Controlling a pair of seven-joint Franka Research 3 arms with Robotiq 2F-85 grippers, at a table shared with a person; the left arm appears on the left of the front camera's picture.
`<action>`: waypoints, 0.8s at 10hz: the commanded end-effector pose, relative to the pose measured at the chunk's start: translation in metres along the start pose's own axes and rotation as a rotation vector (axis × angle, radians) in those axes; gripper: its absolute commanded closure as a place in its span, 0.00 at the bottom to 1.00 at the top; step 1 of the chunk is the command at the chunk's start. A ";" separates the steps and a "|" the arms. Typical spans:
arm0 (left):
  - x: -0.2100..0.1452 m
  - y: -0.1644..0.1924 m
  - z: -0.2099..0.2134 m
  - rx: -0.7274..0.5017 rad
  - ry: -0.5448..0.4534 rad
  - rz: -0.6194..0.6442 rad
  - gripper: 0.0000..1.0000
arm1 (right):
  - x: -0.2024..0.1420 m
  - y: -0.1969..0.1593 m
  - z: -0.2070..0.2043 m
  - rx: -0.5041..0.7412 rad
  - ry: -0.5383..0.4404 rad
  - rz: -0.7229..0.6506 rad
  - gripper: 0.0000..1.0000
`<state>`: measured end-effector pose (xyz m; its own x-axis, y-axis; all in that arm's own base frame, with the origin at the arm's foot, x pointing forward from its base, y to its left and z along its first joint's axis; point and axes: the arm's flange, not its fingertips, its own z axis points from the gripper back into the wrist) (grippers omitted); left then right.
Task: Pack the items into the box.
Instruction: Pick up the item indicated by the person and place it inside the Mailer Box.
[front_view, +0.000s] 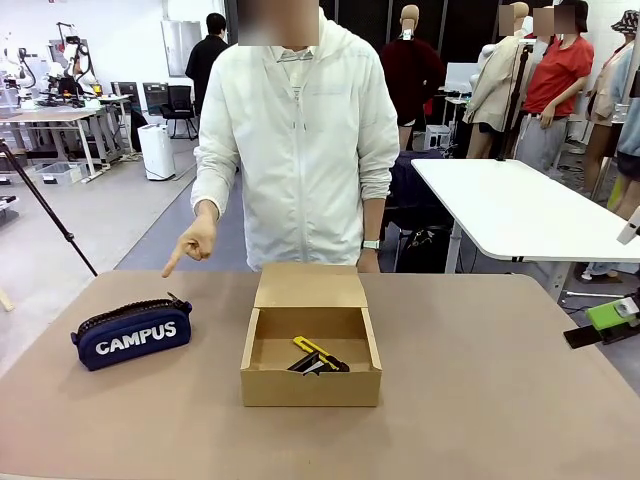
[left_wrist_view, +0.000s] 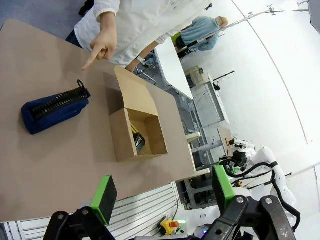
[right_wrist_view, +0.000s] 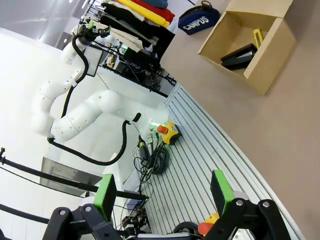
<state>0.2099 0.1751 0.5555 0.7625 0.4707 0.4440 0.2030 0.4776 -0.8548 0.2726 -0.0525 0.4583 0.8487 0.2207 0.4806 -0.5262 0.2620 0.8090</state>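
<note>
The navy "CAMPUS" pouch lies on the brown table, left of the cardboard box. The box stands open with its flap lid tilted back. Inside lie the yellow-and-black utility knife and the black stapler. A person's hand points down at the pouch. My left gripper is open, high above the table's near edge. My right gripper is open, off the table's right side; one of its pads shows at the picture's edge.
The person stands at the far side behind the box. A white table stands at the back right. A ribbed metal base with a red emergency button lies below the table's near edge. Bare tabletop spreads right of the box.
</note>
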 end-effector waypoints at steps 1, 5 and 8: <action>0.000 0.000 0.000 -0.019 -0.009 -0.015 0.00 | -0.006 0.001 0.002 0.000 0.011 0.001 0.00; 0.065 -0.039 -0.076 0.354 0.317 -0.131 0.00 | -0.006 0.001 0.002 0.000 0.011 0.001 0.00; 0.108 0.027 -0.202 0.713 0.545 -0.202 0.00 | -0.006 0.001 0.002 0.000 0.011 0.001 0.00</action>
<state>0.3971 0.0635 0.5389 0.9480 -0.0108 0.3180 0.1567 0.8857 -0.4370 0.2718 -0.0531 0.4577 0.8494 0.2184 0.4804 -0.5252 0.2617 0.8097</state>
